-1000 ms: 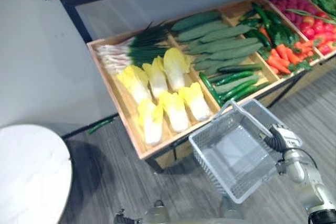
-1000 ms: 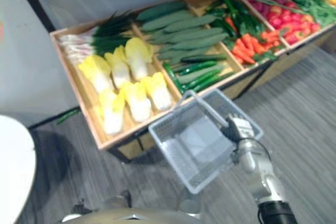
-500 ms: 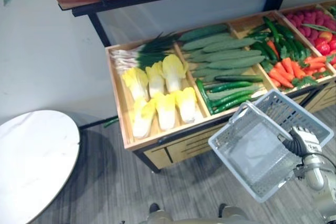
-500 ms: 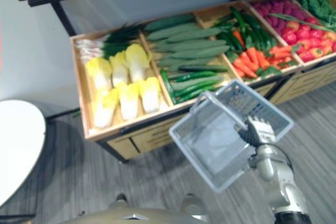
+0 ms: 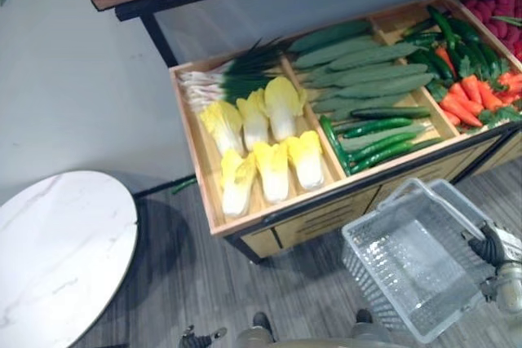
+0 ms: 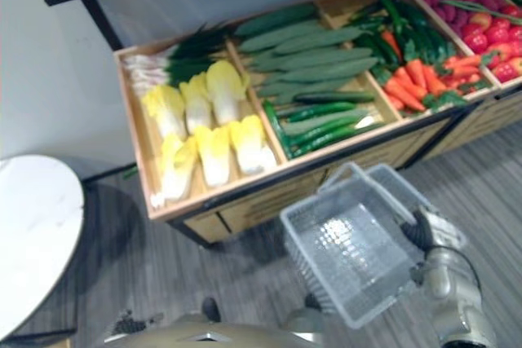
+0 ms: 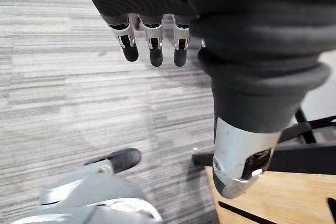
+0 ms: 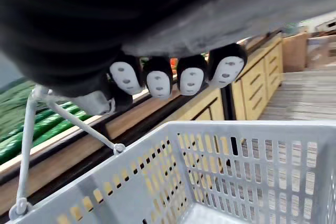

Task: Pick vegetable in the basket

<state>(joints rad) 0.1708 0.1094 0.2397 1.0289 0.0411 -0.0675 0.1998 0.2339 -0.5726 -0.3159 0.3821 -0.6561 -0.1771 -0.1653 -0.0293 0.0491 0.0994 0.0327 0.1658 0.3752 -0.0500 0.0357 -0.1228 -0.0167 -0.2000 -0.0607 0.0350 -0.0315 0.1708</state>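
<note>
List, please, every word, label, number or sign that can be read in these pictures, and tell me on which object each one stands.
There are none: no word, number or sign can be read anywhere.
The grey basket is plain plastic with no tag showing.
The wooden display tray carries no price card or label in view.
The white round table shows no print.
The vegetables lie loose, with no visible stickers.
</note>
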